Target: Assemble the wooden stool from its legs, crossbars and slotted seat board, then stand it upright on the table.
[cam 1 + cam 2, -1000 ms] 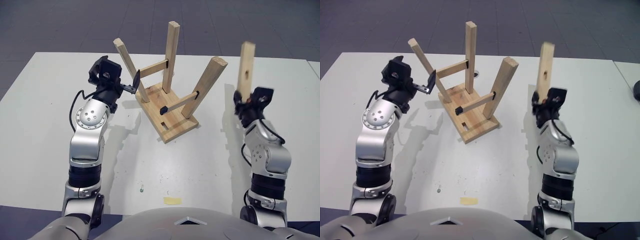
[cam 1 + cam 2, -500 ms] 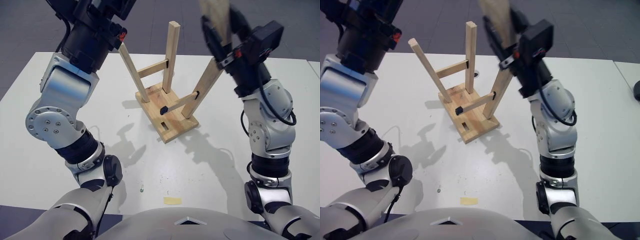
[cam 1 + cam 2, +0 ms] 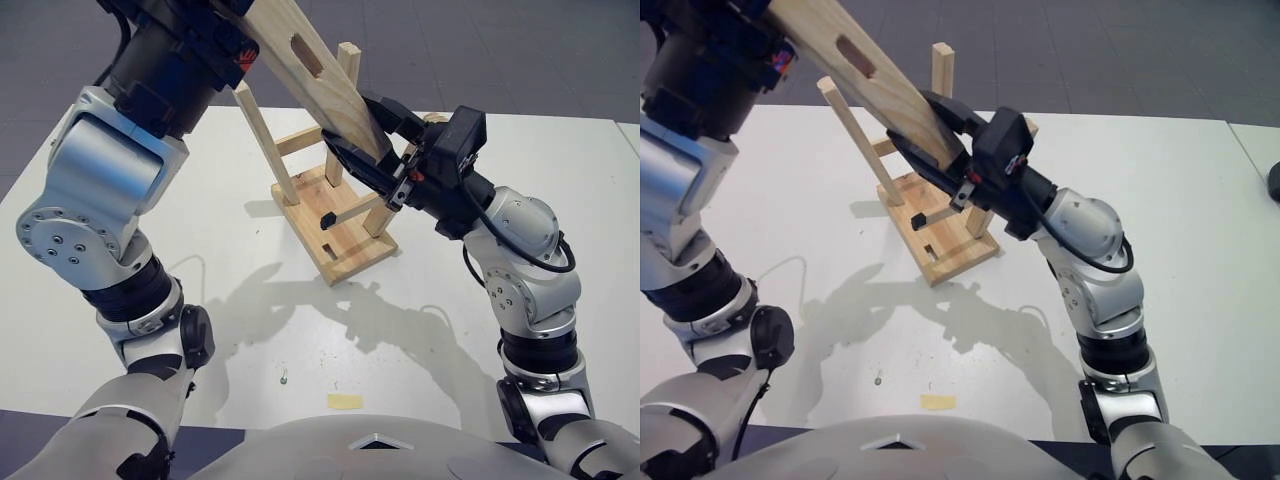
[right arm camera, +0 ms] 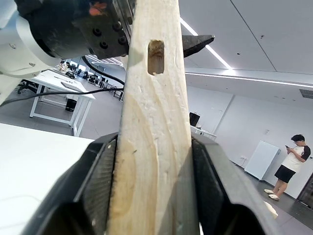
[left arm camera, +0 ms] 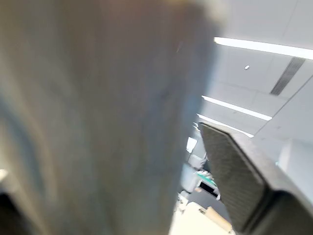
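Table: white table (image 3: 483,334) is stretching under both arms, with grey floor running behind it.
Left gripper: left gripper (image 3: 235,35) is hanging high over the table's left part, at the upper end of the loose leg; whether it is gripping cannot be told.
Loose leg: loose leg (image 3: 315,75) is slanting through the air from the left gripper down to the right gripper, showing a slot in its upper face and crossing in front of the stool.
Stool: seat board (image 3: 340,250) is lying flat on the table mid-scene, with three fitted legs (image 3: 262,140) pointing up from it and one crossbar (image 3: 303,140) joining two of them, another sticking out from the third with its end free.
Right gripper: right gripper (image 3: 372,160) is clenching the loose leg's lower end, one finger pressing each side, above the seat board.
Tape: yellowish scrap (image 3: 345,401) is lying near the table's front edge.
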You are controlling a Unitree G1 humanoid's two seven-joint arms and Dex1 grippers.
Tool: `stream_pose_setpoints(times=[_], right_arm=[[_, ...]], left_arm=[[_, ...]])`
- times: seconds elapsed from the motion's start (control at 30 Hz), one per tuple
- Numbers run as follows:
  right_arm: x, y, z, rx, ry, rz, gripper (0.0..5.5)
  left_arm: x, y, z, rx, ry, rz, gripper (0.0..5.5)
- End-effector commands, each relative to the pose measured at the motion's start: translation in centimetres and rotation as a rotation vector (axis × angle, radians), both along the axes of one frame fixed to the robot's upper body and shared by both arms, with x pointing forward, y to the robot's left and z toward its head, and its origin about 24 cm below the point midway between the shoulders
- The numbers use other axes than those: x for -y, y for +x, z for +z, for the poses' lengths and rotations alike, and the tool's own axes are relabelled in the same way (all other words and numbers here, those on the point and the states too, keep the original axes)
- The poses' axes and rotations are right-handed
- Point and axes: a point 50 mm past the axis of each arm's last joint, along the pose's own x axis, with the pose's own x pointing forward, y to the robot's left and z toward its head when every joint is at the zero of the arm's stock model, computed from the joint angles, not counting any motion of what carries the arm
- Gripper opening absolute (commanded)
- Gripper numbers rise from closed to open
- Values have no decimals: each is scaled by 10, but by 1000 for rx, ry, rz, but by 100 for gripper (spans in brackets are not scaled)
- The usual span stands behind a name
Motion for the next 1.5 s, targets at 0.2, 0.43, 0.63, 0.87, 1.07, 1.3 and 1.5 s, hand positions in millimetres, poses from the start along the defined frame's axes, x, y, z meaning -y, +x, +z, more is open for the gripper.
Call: stream_pose_setpoints(times=[0.2, 0.43, 0.63, 0.87, 1.07, 1.3, 1.5], right_arm=[[4, 4, -2, 25, -15, -64, 204], [3, 5, -5, 19, -15, -70, 204], [3, 6, -8, 9, -9, -99, 240], [11, 21, 5, -107, 215, -184, 356], [60, 58, 54, -55, 481, -496, 451], [112, 85, 10, -121, 175, -886, 540], [59, 58, -39, -304, 69, -654, 540]], left_arm=[[-6, -3, 1, 19, 68, 56, 259], [-6, -1, 3, 41, 127, 87, 137], [-9, -2, 12, 103, 143, 114, 106], [-58, 16, 37, 142, 72, 481, 105], [-79, 29, 17, 118, 202, 739, 105], [-122, 33, -1, 121, 545, 1145, 105], [-124, 37, -34, 38, 645, 1148, 104]])
